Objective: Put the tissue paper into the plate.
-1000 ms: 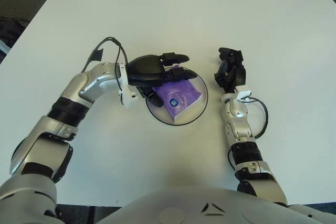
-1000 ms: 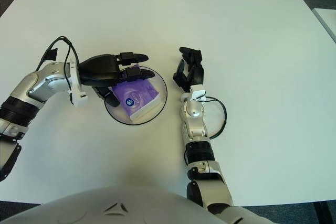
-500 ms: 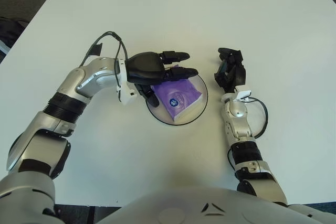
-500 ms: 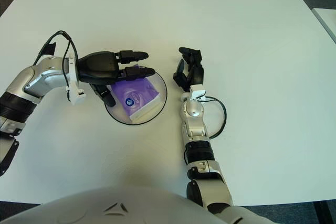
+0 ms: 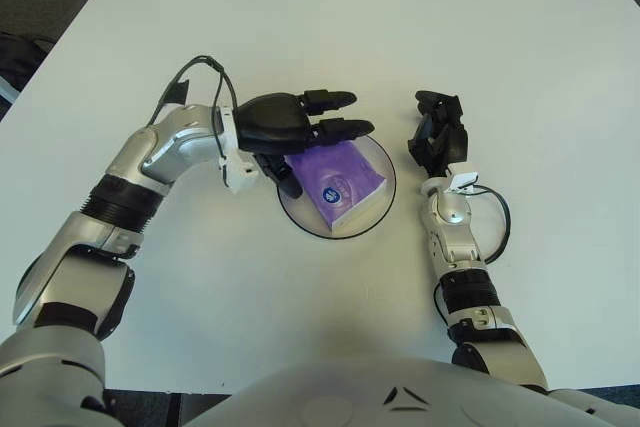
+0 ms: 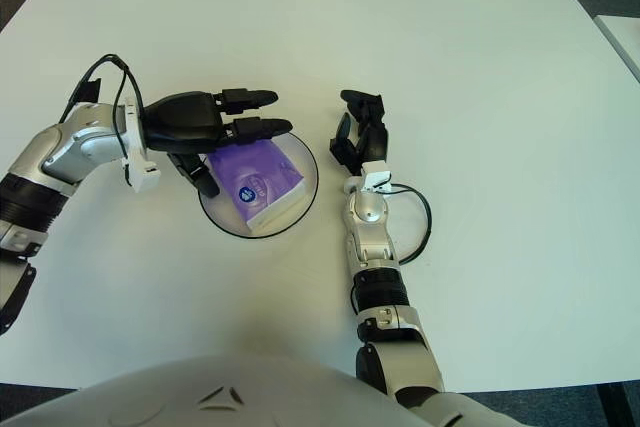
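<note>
Counter (image 5: 300,37): plain white, no pattern; dark grey floor shows beyond its far edge.

Plate (image 5: 381,209): clear and glassy with a dark rim, the white counter showing through.

Tissue paper (image 5: 338,179): purple pack (a small round blue-and-white emblem near the middle of its top), with a white band along its near edge.

Left robot hand (image 5: 300,127): black fingers and black palm shell, white bracket at the wrist; silver-grey forearm with black joint rings and a black cable.

Right robot hand (image 5: 437,132): black; white-and-silver wrist and forearm, black cable loop, black joint bands lower down.
</note>
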Robot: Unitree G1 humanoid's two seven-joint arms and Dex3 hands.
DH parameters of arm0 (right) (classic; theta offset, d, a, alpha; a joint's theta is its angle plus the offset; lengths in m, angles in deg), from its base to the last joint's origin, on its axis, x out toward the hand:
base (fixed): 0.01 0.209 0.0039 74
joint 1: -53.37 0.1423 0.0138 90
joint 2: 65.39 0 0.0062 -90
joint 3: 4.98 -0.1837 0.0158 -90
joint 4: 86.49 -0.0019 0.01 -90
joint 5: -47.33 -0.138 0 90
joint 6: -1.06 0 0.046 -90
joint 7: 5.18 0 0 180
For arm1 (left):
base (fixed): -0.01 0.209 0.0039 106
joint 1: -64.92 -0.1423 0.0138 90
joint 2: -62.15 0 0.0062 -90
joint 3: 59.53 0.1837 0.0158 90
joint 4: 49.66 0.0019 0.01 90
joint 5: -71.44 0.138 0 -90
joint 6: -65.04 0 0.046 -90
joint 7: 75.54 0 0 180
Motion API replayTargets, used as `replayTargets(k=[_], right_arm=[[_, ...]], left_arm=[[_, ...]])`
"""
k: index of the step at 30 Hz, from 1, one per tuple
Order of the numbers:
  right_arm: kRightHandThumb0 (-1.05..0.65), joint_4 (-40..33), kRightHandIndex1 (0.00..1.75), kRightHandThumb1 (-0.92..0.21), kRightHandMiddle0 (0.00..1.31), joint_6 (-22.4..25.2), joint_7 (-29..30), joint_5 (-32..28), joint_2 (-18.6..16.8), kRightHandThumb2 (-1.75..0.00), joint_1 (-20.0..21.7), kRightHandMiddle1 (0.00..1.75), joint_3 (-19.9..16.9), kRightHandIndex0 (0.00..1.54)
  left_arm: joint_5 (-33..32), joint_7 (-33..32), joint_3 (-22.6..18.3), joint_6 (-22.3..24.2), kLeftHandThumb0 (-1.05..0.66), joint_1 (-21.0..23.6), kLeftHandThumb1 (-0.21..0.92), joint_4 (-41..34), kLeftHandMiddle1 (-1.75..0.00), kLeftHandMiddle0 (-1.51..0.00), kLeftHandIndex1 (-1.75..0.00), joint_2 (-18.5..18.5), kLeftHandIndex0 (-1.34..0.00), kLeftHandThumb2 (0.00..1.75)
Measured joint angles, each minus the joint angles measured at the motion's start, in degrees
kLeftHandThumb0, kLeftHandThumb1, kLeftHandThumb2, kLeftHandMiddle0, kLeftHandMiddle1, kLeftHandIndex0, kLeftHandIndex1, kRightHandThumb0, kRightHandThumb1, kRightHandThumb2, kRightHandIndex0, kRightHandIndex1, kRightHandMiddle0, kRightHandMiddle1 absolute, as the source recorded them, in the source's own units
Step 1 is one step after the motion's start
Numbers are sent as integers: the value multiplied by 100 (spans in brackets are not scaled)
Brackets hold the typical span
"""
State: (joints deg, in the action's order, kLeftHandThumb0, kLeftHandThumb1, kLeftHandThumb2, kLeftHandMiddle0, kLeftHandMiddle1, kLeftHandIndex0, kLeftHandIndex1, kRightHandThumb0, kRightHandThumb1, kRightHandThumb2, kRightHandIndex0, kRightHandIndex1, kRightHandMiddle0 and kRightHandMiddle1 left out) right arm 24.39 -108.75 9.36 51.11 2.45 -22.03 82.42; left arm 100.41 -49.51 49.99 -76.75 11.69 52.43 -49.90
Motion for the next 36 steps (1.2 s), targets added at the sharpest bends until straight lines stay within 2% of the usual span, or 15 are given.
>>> replayTargets(k=[5,13,21,23,27,31,36], right_arm=[[-57,9,84,-92,17,0,-4,1,0,-86,3,118,12,41],[-59,15,83,-92,9,0,-94,-13,1,-89,9,116,9,39],[-59,17,83,-92,7,0,-129,-13,1,-90,7,116,3,39],[-59,17,83,-92,7,1,-139,-13,1,-90,5,117,3,40],[-59,18,83,-92,7,3,-161,-14,2,-90,2,117,4,40],[-59,15,83,-92,6,3,-183,-12,3,-90,1,117,6,40],[-59,9,84,-92,7,2,-182,-10,5,-90,2,117,3,40]], left_arm=[[-384,-114,-215,254,-105,-49,92,175,0,0,0,131,0,61],[-1107,-221,-635,802,-96,-304,92,429,0,0,0,361,0,83],[-2616,-8,-949,1367,-82,-648,92,396,0,0,0,850,0,99],[-2937,22,-1067,1333,-84,-658,92,537,0,0,0,1020,0,106],[-3350,-14,-1407,1264,-96,-479,92,1340,0,0,0,1336,0,120],[-3538,-335,-1756,1621,-103,-435,92,1733,0,0,0,1614,0,126],[-3629,-744,-2027,2063,-105,-538,92,1616,0,-1,0,1983,0,126]])
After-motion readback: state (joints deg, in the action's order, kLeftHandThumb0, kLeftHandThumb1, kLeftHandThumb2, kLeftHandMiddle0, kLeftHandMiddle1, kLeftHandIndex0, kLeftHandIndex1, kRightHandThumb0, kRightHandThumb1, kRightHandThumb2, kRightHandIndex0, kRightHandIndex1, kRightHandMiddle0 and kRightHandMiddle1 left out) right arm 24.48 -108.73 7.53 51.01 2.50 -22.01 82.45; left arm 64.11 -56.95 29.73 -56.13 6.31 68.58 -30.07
